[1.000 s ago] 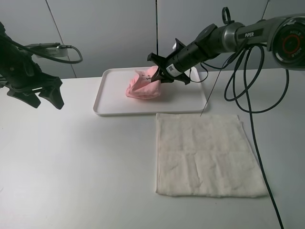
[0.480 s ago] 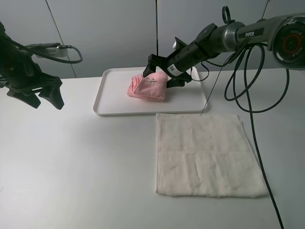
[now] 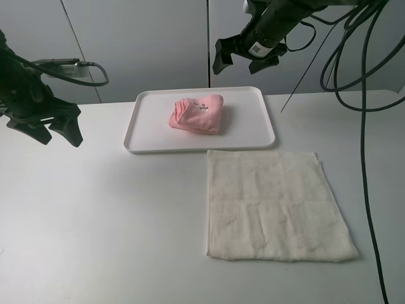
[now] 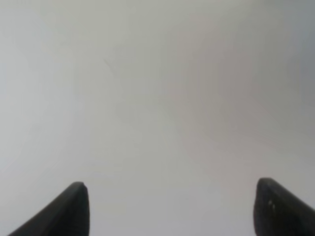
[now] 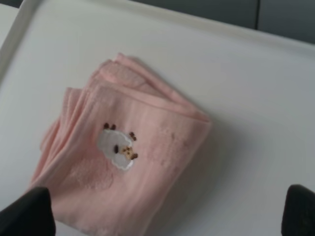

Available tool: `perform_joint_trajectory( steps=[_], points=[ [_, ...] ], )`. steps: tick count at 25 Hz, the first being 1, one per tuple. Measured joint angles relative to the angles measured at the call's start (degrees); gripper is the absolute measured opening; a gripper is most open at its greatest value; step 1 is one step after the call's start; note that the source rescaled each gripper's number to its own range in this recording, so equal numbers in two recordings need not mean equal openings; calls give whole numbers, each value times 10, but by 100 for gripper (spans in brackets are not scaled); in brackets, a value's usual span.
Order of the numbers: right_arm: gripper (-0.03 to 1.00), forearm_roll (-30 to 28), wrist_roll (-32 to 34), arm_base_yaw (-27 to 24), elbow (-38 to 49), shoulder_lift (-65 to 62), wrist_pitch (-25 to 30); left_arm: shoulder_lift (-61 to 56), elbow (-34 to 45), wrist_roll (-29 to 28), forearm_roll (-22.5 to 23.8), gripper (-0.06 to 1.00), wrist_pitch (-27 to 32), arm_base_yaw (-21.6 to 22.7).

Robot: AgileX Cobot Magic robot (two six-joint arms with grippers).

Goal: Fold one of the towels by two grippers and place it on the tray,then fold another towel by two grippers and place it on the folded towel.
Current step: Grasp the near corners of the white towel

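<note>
The pale pink towel (image 3: 197, 113) lies folded in the middle of the white tray (image 3: 149, 142) at the back of the table. In the right wrist view the pink towel (image 5: 123, 152) shows a small sheep motif and rests on the tray (image 5: 246, 98). My right gripper (image 3: 242, 59) hangs open high above the tray's far edge, holding nothing. The cream towel (image 3: 272, 206) lies flat and unfolded in front of the tray, to the right. Over the table's left edge my left gripper (image 3: 54, 130) is open and empty, its fingertips (image 4: 74, 209) over bare tabletop.
Black cables (image 3: 364, 95) hang down along the right side of the table. A grey panelled wall (image 3: 145, 44) stands behind the tray. The white tabletop (image 3: 101, 221) stretches left of the cream towel.
My right gripper opened and let go of the pink towel, then rose up and away from the tray. The pink towel settled flat on the tray. The left arm stayed put.
</note>
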Motion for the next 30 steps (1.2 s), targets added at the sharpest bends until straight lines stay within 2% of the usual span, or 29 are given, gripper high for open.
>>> perform_joint_trajectory(
  steps=[4, 9, 17, 21, 26, 30],
  points=[
    [100, -68, 16, 0, 9, -25, 30, 0, 0, 23, -19, 87, 0, 0],
    [100, -85, 29, 0, 99, -48, 32, 0, 0, 41, -46, 87, 0, 0],
    [100, -93, 38, 0, 358, -214, -92, 0, 0, 58, -60, 87, 3, -5],
    [100, -93, 40, 0, 483, -322, -106, 0, 0, 71, -69, 87, 0, -49],
    [100, -98, 40, 0, 606, -466, -107, 0, 0, 75, -71, 87, -23, -137],
    [100, -107, 25, 0, 672, -555, -80, 0, 0, 94, -66, 87, -33, -208]
  ],
)
